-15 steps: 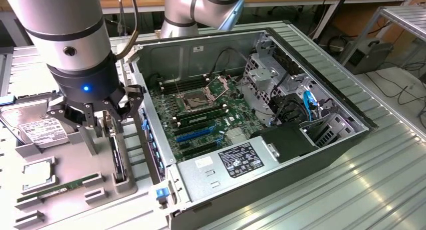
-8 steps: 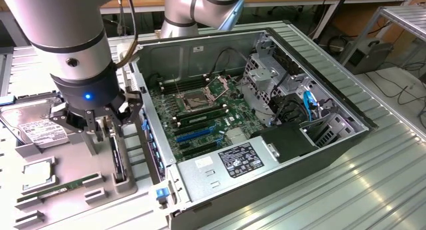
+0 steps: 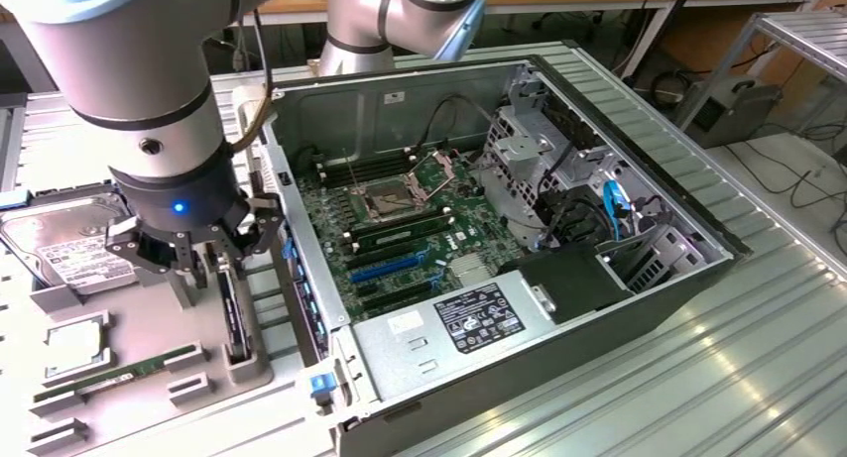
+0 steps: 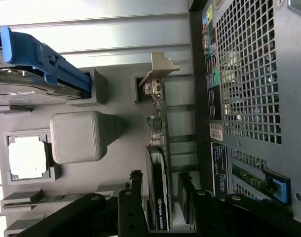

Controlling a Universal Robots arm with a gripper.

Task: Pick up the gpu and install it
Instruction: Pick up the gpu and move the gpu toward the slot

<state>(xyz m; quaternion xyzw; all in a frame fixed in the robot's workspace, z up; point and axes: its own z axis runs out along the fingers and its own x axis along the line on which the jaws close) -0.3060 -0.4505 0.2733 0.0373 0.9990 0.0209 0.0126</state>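
Note:
The gpu (image 3: 236, 318) stands on its edge in a slot of the grey parts tray (image 3: 146, 318), just outside the open computer case (image 3: 530, 229). In the wrist view the gpu (image 4: 159, 168) appears edge-on, its silver end bracket (image 4: 158, 74) at the far end. My gripper (image 3: 218, 274) is lowered over the card and is open. In the wrist view my gripper (image 4: 161, 197) has one black finger on each side of the card, with a small gap on both sides. The motherboard (image 3: 397, 229) with its blue expansion slots (image 3: 397, 264) lies inside the case.
On the tray lie a silver hard drive (image 3: 60, 244), a CPU (image 3: 75, 350) and a green RAM stick (image 3: 126, 371). The case wall (image 4: 249, 74) stands close beside the card. A drive cage and cables (image 3: 582, 209) crowd the case's exterior-view right side.

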